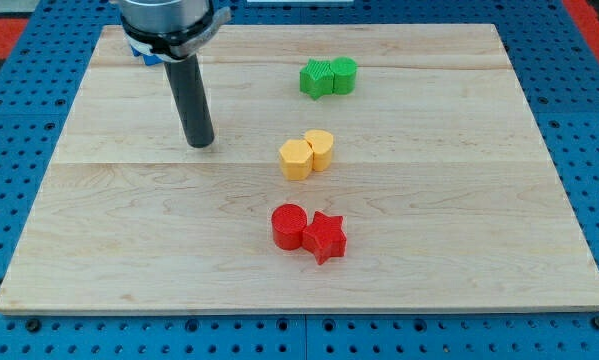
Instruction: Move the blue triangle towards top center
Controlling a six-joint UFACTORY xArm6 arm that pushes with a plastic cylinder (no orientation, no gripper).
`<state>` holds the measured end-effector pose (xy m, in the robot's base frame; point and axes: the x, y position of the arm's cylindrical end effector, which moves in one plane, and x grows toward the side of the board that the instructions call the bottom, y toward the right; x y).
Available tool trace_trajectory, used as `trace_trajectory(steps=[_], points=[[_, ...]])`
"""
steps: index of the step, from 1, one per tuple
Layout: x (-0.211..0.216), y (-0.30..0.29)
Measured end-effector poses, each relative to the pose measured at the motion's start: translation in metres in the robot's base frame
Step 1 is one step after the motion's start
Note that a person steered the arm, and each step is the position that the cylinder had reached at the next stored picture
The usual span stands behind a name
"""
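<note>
Here my tip rests on the pale wooden board in its upper-left part, well apart from every paired block. A sliver of blue block — the blue triangle, shape not readable — peeks out behind the arm near the view's top left. There is no jaw to judge; the rod ends plain. Down the middle run a green star touching a green cylinder, a yellow hexagon against a yellow heart, and a red cylinder touching a red star.
</note>
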<state>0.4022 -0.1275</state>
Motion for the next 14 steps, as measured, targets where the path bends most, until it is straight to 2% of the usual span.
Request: trace_trajectory(steps=[2, 4, 9, 10, 12, 13, 14], points=[[-0.033, -0.049], [-0.037, -0.059], [-0.104, -0.149], [-0.135, -0.158], [-0.2, -0.146], [-0.21, -0.123], [-0.194, -0.114]])
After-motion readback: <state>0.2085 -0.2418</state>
